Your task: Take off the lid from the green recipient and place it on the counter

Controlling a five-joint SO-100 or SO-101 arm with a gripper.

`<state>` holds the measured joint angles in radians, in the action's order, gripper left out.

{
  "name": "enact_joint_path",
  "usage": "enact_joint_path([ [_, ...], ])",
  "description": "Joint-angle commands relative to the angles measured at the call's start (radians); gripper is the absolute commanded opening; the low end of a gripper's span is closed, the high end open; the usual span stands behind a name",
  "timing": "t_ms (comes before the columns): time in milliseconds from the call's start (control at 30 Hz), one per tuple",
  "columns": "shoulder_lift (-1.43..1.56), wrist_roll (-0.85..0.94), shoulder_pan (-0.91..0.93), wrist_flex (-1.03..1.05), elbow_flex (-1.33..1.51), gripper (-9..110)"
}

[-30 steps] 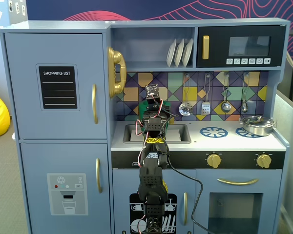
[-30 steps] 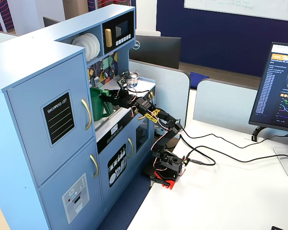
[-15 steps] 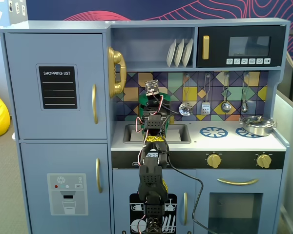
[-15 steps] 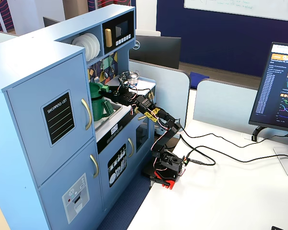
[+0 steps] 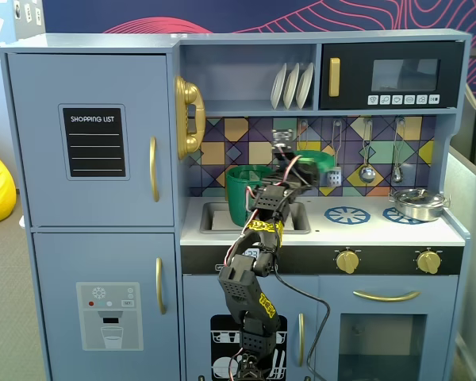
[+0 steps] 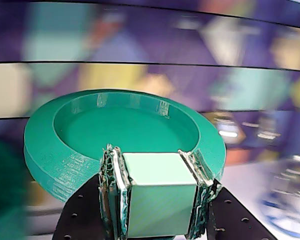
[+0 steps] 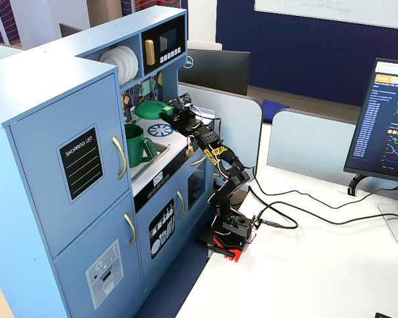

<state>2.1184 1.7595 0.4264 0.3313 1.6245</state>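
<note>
My jaws are clamped on the square handle of the lid, one finger pressed against each side of it, as the wrist view shows up close. My gripper carries the green disc in the air with its hollow side turned toward the wrist camera, tilted rather than level. In a fixed view from the front, the lid hangs in front of the patterned back wall, above the counter and to the right of the pot. The pot stands open at the sink, well apart from the lid. In a fixed view from the side, the lid floats above the blue burner ring, with the pot lower and nearer the camera, its handle strip facing right. My arm rises from the table in front of the toy kitchen and bends over the counter's edge. A silver pan sits on the far right burner in the front view. The wrist view's background is blurred, so I cannot make out what lies directly beneath the lid.
</note>
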Motion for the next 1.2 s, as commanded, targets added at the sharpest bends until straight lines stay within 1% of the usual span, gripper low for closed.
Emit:
enact_joint_path([
  [0, 0.081, -0.015, 0.091, -0.126, 0.063, 0],
  [167, 0.061, -0.014, 0.123, -0.293, 0.193, 0],
  [500, -0.017, 0.002, 0.175, -0.528, 0.402, 0],
  [900, -0.055, 0.011, 0.199, -0.676, 0.615, 0],
  [1167, -0.086, 0.023, 0.183, -0.699, 0.621, 0],
])
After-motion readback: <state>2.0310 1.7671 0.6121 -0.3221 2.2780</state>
